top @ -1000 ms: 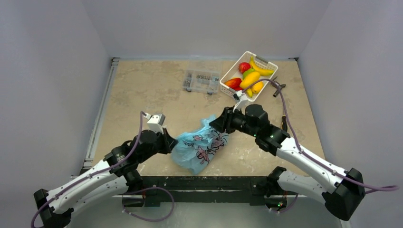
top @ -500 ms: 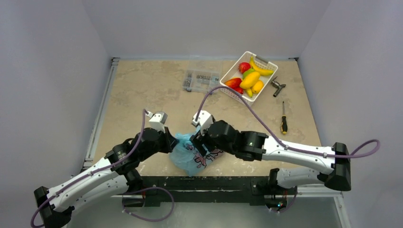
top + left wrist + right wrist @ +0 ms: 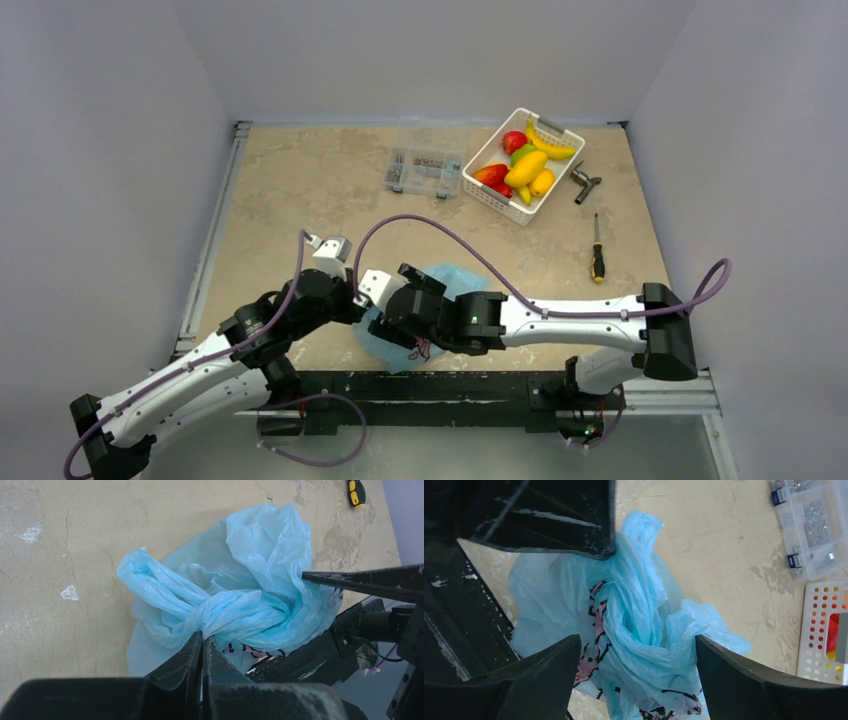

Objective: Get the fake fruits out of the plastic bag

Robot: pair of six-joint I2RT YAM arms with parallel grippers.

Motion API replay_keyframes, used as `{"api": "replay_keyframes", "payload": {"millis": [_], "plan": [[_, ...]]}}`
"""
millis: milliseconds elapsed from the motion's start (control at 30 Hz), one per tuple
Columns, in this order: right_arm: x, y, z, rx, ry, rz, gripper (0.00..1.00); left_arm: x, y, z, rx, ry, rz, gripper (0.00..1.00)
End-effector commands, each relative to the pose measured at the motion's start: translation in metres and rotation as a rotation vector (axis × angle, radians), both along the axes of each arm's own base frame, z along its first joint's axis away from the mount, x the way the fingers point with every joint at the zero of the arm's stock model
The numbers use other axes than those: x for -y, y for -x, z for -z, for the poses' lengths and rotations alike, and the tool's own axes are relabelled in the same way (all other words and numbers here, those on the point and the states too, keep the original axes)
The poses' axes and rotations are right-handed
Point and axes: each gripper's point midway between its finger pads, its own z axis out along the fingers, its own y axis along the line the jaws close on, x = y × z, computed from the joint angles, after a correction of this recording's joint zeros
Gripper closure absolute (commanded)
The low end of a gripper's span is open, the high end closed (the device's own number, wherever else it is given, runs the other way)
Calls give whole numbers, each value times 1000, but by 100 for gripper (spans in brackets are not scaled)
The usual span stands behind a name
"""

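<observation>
One plastic bag [image 3: 235, 595] lies crumpled at the near edge of the tabletop [image 3: 300, 190], between the two arms; its contents are hidden. The left gripper [image 3: 202, 639] is clamped on a twisted fold of it, seen from both wrists. The right gripper [image 3: 636, 647] straddles the bag with its jaws spread wide, and that wrist view shows the pink-and-black print best. Farther back are one white basket [image 3: 553, 130], one clear parts box [image 3: 425, 170] and one screwdriver [image 3: 597, 262].

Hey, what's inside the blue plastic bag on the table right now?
Only crumpled blue folds show inside the plastic bag. Any fruit there is hidden by the film. The left gripper pinches its bunched top; the right gripper is open over it.
</observation>
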Motion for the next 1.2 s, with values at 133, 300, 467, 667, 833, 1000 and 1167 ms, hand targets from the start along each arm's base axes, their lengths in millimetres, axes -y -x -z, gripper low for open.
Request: {"api": "replay_keyframes", "payload": {"millis": [133,300,467,667,833,1000,1167], "plan": [[8,-1,-4,41,-48,90,22,0,-4,-32,61,20,7,100],[16,-19,-23,60,-292,271,57,-6,-6,-33,75,11,-15,100],[36,-46,-35,-206,-703,459,100,-21,-5,-23,66,16,-85,100],[68,-33,-89,-496,-1351,289,100,-40,-3,-19,95,48,-156,100],[75,-28,-72,-602,-1455,311,100,-36,-1,-22,88,83,-150,100],[78,-40,-52,-493,-1266,381,82,-27,2,-30,102,95,-91,100],[94,-57,-50,-276,-876,392,50,-17,8,-30,72,75,-19,100]]}}
